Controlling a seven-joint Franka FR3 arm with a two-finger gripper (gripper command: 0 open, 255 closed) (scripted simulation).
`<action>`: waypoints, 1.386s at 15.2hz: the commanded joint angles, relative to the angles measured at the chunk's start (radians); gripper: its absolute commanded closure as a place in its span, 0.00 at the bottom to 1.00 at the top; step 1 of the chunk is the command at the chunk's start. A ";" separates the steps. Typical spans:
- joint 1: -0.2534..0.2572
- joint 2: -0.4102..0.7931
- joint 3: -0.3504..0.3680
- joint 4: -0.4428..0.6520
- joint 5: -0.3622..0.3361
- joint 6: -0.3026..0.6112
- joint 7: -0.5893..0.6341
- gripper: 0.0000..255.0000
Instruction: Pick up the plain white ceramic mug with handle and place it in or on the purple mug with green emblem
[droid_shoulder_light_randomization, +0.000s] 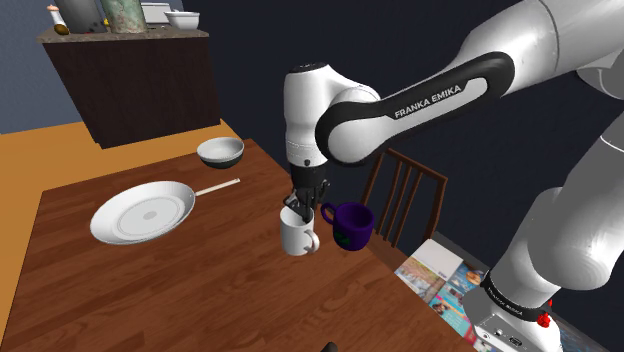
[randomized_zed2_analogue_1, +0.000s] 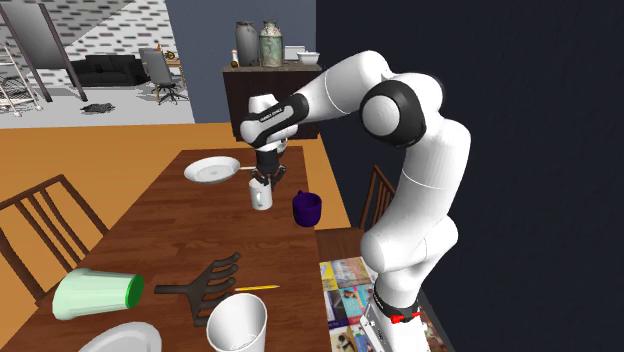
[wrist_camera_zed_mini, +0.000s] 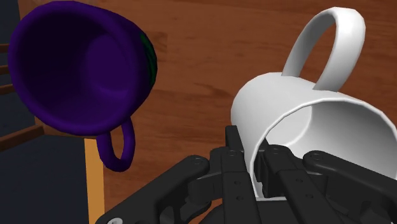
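White mug (droid_shoulder_light_randomization: 297, 238) is just beside purple mug (droid_shoulder_light_randomization: 351, 225), not touching.

Claw (droid_shoulder_light_randomization: 300, 205) at rim of white mug (droid_shoulder_light_randomization: 297, 239)

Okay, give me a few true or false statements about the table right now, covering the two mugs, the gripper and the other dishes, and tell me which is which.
1. The gripper is shut on the wall of the white mug, with one finger inside it. True.
2. The white mug sits inside the purple mug. False: it is beside the purple mug, which is empty.
3. The purple mug stands near the edge of the table, by a chair. True.
4. The white plate rests on the bowl. False: they lie apart on the table.
5. The green cup stands upright. False: it lies on its side.
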 joint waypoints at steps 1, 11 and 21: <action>-0.001 -0.013 -0.001 0.013 0.006 -0.025 -0.004 1.00; -0.003 -0.051 -0.008 0.111 0.020 -0.158 -0.014 1.00; -0.029 -0.159 -0.056 0.105 0.055 -0.255 -0.095 1.00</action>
